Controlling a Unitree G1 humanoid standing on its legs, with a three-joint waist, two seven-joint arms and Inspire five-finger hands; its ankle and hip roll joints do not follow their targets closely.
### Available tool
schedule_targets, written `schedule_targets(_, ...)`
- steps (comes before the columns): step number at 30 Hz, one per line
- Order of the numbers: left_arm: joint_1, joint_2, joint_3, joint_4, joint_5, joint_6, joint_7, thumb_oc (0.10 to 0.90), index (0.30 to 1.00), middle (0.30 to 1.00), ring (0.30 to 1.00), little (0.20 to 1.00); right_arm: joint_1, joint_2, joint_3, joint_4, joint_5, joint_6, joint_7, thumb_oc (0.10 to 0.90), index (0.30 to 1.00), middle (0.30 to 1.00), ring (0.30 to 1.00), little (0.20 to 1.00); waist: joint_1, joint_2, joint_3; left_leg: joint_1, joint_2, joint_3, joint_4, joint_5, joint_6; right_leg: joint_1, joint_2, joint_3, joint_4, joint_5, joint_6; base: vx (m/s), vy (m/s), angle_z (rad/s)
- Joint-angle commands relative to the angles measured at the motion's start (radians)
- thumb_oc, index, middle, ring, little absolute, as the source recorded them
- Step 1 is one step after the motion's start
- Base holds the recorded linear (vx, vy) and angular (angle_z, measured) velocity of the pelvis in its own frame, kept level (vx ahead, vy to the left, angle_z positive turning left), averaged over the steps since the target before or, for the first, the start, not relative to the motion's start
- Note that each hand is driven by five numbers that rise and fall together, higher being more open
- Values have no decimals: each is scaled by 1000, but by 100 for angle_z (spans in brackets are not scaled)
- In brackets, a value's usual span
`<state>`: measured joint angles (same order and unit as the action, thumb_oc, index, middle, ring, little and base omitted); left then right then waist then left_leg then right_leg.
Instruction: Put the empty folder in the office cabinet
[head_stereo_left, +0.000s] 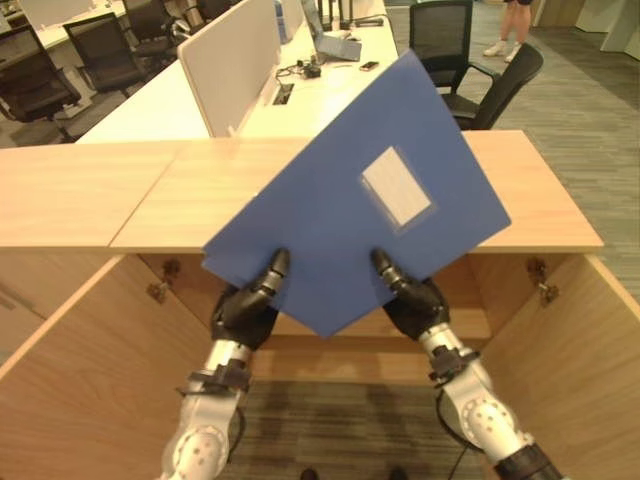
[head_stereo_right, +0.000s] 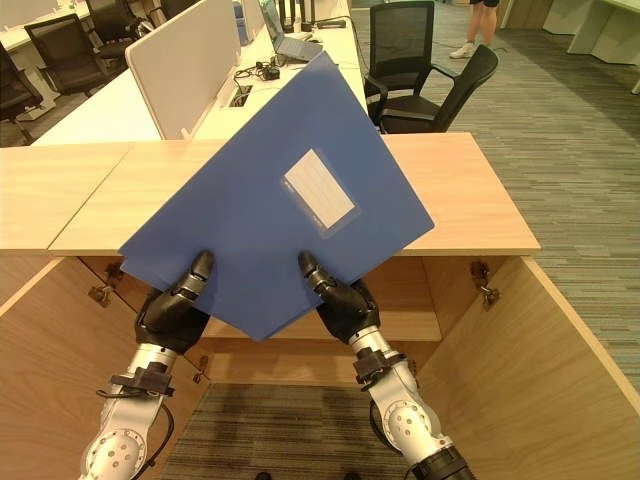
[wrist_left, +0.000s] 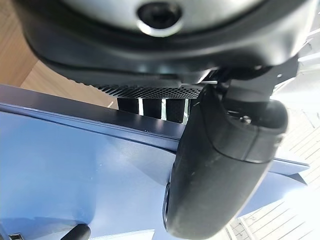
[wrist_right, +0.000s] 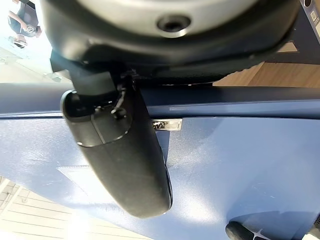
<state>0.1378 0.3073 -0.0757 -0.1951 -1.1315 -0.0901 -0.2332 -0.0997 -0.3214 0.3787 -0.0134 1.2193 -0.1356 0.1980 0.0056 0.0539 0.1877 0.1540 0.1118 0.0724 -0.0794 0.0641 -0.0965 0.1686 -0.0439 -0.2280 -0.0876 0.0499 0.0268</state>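
Both hands carry the blue folder: the left hand (head_stereo_left: 248, 305) pinches its near left edge and the right hand (head_stereo_left: 412, 300) pinches its near right edge, each with the thumb laid on the top face and the fingers hidden underneath. In the wrist views each thumb presses flat on the blue cover, so both hands are closed on it rather than spread.

From the hands, the folder (head_stereo_left: 350, 210) extends up and away, turned like a diamond: one corner hangs down between the two hands, and the opposite corner points away towards the desks beyond. A pale label pocket (head_stereo_left: 396, 187) sits on its upper face, ahead of the right hand. The folder is held in the air, tilted, with most of its sheet in front of the cabinet top (head_stereo_left: 120, 195) and not resting on it.

The open cabinet (head_stereo_left: 560, 340) lies below and ahead of the hands, its doors swung out to either side and an inner shelf (head_stereo_left: 470, 322) just beyond the right hand. The coming move likely calls for turning the folder upright and letting go with the left hand, so the right hand alone holds it. Neither hand is clearly nearer the opening.
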Motion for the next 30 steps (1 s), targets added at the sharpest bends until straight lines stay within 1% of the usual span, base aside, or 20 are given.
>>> schedule_targets(1,-62,78,-49,-28,121,-19,-76,800,900,900,900,900,-163,73,10,-91,-37,-21,85,400,300,300,300,300,-4,-41,-51,16,91,-17,102,-109,-82,25,-77,-20,31,-103,90,0,0,0)
schedule_targets(5,-38,72,12,11,160,-40,-75,800,900,900,900,900,-118,23,-18,-108,-92,8,105,400,300,300,300,300,-1,-42,-51,16,90,-16,98,-107,-83,25,-77,-23,30,-103,92,0,0,0)
schedule_targets(6,-15,70,66,36,207,-67,-61,800,900,900,900,900,-88,7,-46,-119,-103,17,120,400,300,300,300,300,4,-43,-50,15,90,-17,97,-105,-84,25,-77,-26,29,-102,93,0,0,0)
schedule_targets(7,-14,70,66,36,207,-67,-61,800,900,900,900,900,-87,6,-46,-119,-103,17,120,400,300,300,300,300,3,-43,-51,15,90,-17,97,-105,-84,25,-77,-26,29,-102,93,0,0,0)
schedule_targets(9,13,47,129,100,239,-89,-35,800,900,900,900,900,-50,-22,-85,-139,-144,28,132,400,300,300,300,300,9,-44,-50,13,90,-19,94,-104,-85,24,-78,-30,27,-101,94,0,0,0)
schedule_targets(10,14,46,129,100,239,-89,-35,800,900,900,900,900,-49,-23,-85,-140,-144,28,131,400,300,300,300,300,8,-43,-51,13,90,-19,94,-104,-85,24,-78,-30,27,-102,94,11,-1,4)
schedule_targets(13,50,38,192,192,304,-113,-7,800,900,900,900,900,-17,-79,-130,-174,-225,40,147,400,300,300,300,300,15,-43,-48,9,91,-22,91,-101,-86,21,-78,-36,24,-100,98,1,-1,1)
schedule_targets(16,76,40,225,280,342,-117,-3,800,900,900,900,900,-5,-128,-160,-201,-278,55,173,400,300,300,300,300,21,-43,-48,4,91,-22,88,-98,-87,17,-79,-38,23,-98,100,0,0,0)
schedule_targets(17,92,38,251,350,349,-111,-13,800,900,900,900,900,-3,-173,-183,-224,-331,72,192,400,300,300,300,300,23,-42,-47,1,91,-24,86,-95,-88,16,-80,-40,21,-97,102,-2,-5,4)
schedule_targets(18,98,40,257,385,354,-109,-18,800,900,900,900,900,-2,-189,-191,-235,-342,76,204,400,300,300,300,300,23,-42,-47,-1,91,-24,85,-94,-87,15,-80,-41,21,-97,102,-7,-6,7)
schedule_targets(19,102,43,261,426,365,-107,-20,800,900,900,900,900,-1,-205,-195,-243,-355,79,215,400,300,300,300,300,24,-41,-47,-2,91,-25,84,-93,-88,14,-80,-43,21,-96,103,-3,-4,11)
schedule_targets(20,101,43,260,429,365,-109,-21,800,900,900,900,900,0,-205,-196,-243,-355,79,215,400,300,300,300,300,24,-40,-47,-2,91,-25,84,-93,-88,14,-80,-43,21,-96,103,-10,-3,12)
schedule_targets(21,116,54,255,508,399,-96,-31,800,900,900,900,900,2,-226,-204,-246,-383,83,226,400,300,300,300,300,23,-39,-44,-5,90,-24,82,-89,-87,10,-81,-43,21,-95,105,-12,-1,11)
schedule_targets(22,127,62,249,555,432,-88,-38,800,900,900,900,900,8,-237,-206,-245,-395,89,233,400,300,300,300,300,24,-37,-43,-7,90,-24,81,-87,-86,8,-81,-44,21,-94,107,-11,-1,5)
schedule_targets(23,126,61,248,557,432,-90,-39,800,900,900,900,900,9,-238,-207,-245,-396,90,234,400,300,300,300,300,25,-37,-43,-7,90,-24,80,-87,-86,8,-81,-44,21,-94,107,0,0,0)
schedule_targets(24,133,69,237,611,466,-80,-54,800,900,900,900,900,12,-249,-208,-239,-412,94,242,400,300,300,300,300,25,-35,-42,-9,90,-24,80,-86,-86,6,-82,-45,22,-94,108,0,0,0)
schedule_targets(26,146,87,203,729,562,-61,-79,800,900,900,900,900,22,-260,-207,-223,-441,101,255,400,300,300,300,300,22,-31,-41,-11,90,-22,77,-83,-85,1,-84,-48,24,-92,110,0,0,0)
schedule_targets(27,142,91,177,815,625,-55,-90,800,900,900,900,900,27,-256,-202,-200,-457,103,252,400,300,300,300,300,22,-29,-41,-13,90,-22,75,-82,-84,-3,-84,-48,25,-91,111,0,0,0)
schedule_targets(28,126,89,132,947,736,-53,-86,800,900,900,900,900,22,-244,-182,-152,-492,86,238,400,300,300,300,300,21,-27,-40,-15,89,-21,74,-80,-83,-7,-86,-45,25,-89,112,0,0,0)
schedule_targets(30,105,75,107,1063,827,-51,-71,800,900,900,900,900,16,-245,-168,-139,-564,74,229,400,300,300,300,300,19,-25,-41,-16,89,-21,72,-80,-82,-11,-85,-45,25,-90,111,0,0,0)
